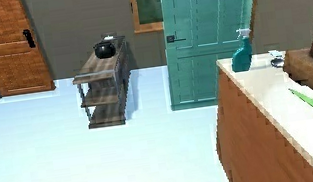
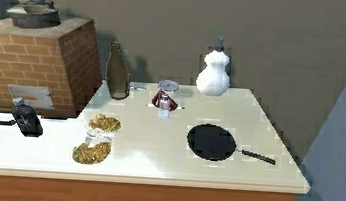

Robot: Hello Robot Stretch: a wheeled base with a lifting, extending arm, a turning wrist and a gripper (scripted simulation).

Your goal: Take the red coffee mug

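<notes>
Nothing of the taking looks done yet, to my eye: the small reddish cup (image 2: pixel 166 97) that I take for the red coffee mug stands upright on the pale countertop (image 2: pixel 177 167), in the upper middle of the arm side view, with a small clear shaker right in front of it. How the gripper's fingers stand I cannot tell. By my judgement the whole reach, grasp and lift are left, though the robot seems drawn up alongside the counter. The mug's inside is too small to read. Left of it stands a dark bottle (image 2: pixel 117 71), its contents hidden by the glass; right of it is a white gourd-shaped bottle (image 2: pixel 214 74). Lower right lies a black frying pan (image 2: pixel 214 142), showing just its dark bottom, handle pointing right. 2 golden-brown crumbly pieces (image 2: pixel 103 124) lie at centre left, near a small dark bottle and a brick-faced block (image 2: pixel 38 65). In the forward view a teal spray bottle (image 1: pixel 241 52) stands at the right, and a dark pot (image 1: pixel 106 49) tops a small shelf (image 1: pixel 104 91).
</notes>
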